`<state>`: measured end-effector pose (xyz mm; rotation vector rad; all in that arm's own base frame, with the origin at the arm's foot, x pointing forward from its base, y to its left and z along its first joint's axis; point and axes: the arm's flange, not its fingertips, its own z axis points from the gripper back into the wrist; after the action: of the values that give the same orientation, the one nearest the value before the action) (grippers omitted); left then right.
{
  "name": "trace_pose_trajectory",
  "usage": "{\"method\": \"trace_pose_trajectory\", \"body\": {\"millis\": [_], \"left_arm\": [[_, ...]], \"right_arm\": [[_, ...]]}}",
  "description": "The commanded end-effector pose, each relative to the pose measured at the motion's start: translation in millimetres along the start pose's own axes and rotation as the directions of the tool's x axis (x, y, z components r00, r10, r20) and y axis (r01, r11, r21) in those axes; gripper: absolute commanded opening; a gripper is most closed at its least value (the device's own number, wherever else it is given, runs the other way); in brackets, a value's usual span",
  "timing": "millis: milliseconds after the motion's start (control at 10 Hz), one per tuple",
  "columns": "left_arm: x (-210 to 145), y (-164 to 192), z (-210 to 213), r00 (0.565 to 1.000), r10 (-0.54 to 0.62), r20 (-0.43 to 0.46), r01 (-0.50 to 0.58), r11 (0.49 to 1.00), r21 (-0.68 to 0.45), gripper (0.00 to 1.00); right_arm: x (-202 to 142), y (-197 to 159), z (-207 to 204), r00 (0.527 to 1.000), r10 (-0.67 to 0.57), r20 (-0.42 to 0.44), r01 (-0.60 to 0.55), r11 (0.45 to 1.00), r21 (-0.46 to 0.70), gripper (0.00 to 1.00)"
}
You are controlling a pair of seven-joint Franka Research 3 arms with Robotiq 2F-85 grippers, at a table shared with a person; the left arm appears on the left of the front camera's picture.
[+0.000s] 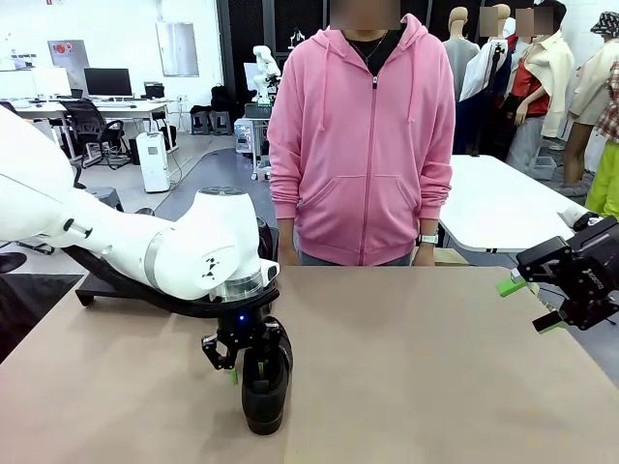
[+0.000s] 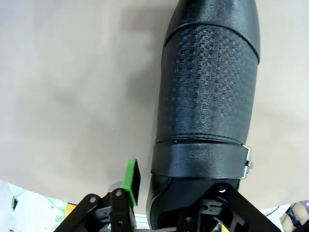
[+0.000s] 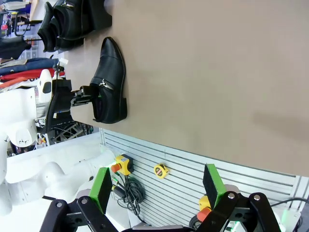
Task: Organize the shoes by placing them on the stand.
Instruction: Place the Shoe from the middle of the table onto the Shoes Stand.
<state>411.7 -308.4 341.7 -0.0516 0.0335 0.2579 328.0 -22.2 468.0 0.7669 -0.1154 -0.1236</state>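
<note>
One black shoe [image 1: 264,389] stands upright on the tan table near the front, toe away from me. My left gripper [image 1: 250,362] hangs over its heel end. In the left wrist view the shoe [image 2: 207,96] has a textured panel; one green fingertip [image 2: 131,176] stands just outside its side, slightly apart, and the other finger goes into the opening. The right wrist view shows this shoe [image 3: 108,82] side-on and other shoes [image 3: 63,26] farther off. A black stand [image 1: 97,288] lies at the table's far left, mostly behind my left arm. My right gripper [image 1: 530,304] [image 3: 157,186] hovers open and empty at the right edge.
A person in a pink hoodie [image 1: 363,145] stands at the far side, hands down. A white table [image 1: 503,203] sits behind on the right. A slatted panel with a yellow tape measure [image 3: 161,170] and cables lies below the table's near edge.
</note>
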Motion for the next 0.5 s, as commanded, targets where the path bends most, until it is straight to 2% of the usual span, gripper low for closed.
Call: {"method": "trace_pose_trajectory", "body": {"millis": [0,100,400], "left_arm": [[2,4,3,0.999,-0.036,0.0,0.036,0.999,0.003,0.0],[1,5,3,1.0,-0.031,0.005,0.031,1.0,0.001,0.0],[-9,13,12,0.99,-0.137,-0.013,0.137,0.99,-0.035,0.0]], "right_arm": [[1,2,0,1.0,-0.014,0.004,0.014,1.0,0.025,1.0],[1,2,0,1.0,-0.014,0.004,0.014,1.0,0.025,1.0],[1,2,0,1.0,-0.014,0.004,0.014,1.0,0.025,1.0]]}}
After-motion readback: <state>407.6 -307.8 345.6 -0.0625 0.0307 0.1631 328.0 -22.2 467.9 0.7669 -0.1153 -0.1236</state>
